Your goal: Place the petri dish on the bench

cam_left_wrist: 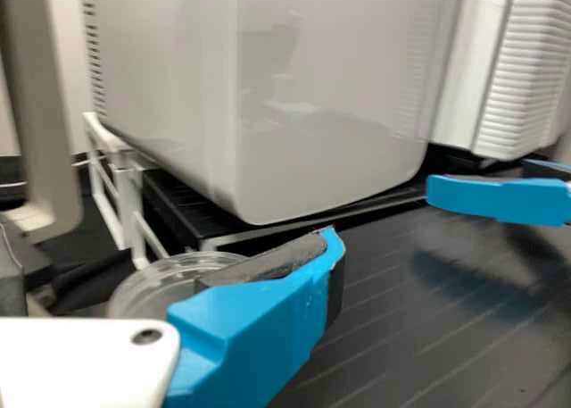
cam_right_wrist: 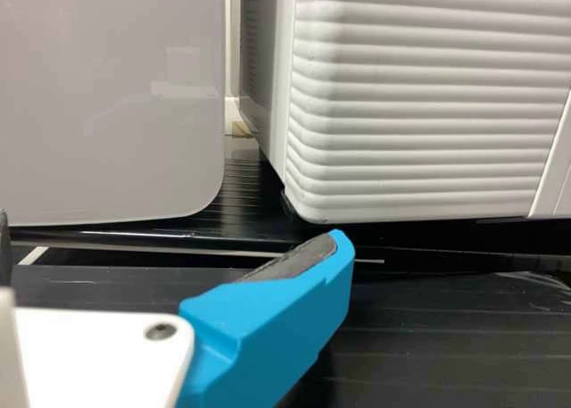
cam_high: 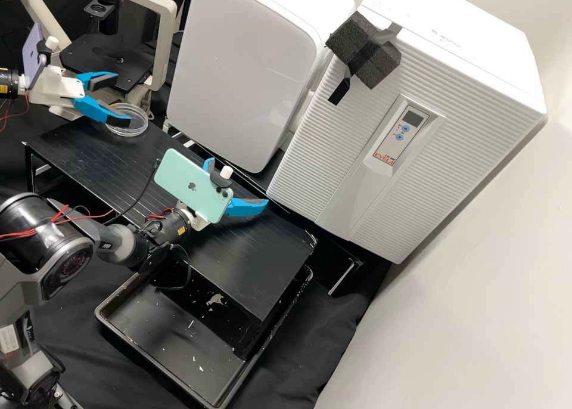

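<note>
Since the petri dish seemed to rest on the table, placing looked done; the left hand and right hand gaped empty, leaving only withdrawal.

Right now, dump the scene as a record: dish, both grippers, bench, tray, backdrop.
dish: clear petri dish, seems to rest at one end of the bench, partly behind one finger of the left gripper in the high view
left_gripper: open, at the dish, fingers spread, no clear grip
right_gripper: open, over the bench, away from the dish, nothing between its fingers
tray: black, below the bench, pale specks inside
backdrop: two white boxes beyond the bench
dish_on_bench: likely
</note>
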{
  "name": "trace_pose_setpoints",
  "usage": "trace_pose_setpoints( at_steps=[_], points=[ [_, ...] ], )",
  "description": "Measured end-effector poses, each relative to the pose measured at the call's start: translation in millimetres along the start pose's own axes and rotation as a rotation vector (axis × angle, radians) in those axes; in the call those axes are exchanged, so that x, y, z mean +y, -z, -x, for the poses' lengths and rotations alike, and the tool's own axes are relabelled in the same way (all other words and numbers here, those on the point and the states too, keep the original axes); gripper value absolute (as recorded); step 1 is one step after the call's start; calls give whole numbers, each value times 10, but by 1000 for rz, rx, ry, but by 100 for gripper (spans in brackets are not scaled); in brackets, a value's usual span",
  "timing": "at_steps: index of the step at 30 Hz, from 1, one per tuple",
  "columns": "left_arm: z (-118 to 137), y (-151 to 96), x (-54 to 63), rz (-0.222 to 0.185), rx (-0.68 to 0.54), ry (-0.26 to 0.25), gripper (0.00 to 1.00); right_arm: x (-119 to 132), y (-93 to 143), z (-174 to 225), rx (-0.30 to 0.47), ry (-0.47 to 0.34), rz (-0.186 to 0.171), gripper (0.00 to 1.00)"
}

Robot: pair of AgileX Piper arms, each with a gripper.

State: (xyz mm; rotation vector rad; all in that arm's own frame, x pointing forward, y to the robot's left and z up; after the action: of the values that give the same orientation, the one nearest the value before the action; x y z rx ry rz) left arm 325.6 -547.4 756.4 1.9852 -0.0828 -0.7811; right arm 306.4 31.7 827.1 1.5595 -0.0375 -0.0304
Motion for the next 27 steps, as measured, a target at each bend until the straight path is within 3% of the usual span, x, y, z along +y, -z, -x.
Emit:
trace_pose_setpoints(
  at_steps=[8, 15, 27],
  points=[
    [-90, 41, -176, 5, -9, 58, 100, 0, 0, 0, 0, 0, 0, 100],
    [-121, 67, -251, 15, -15, 70, 100, 0, 0, 0, 0, 0, 0, 100],
    [-132, 81, -271, 22, -26, 61, 100, 0, 0, 0, 0, 0, 0, 100]
  ],
)
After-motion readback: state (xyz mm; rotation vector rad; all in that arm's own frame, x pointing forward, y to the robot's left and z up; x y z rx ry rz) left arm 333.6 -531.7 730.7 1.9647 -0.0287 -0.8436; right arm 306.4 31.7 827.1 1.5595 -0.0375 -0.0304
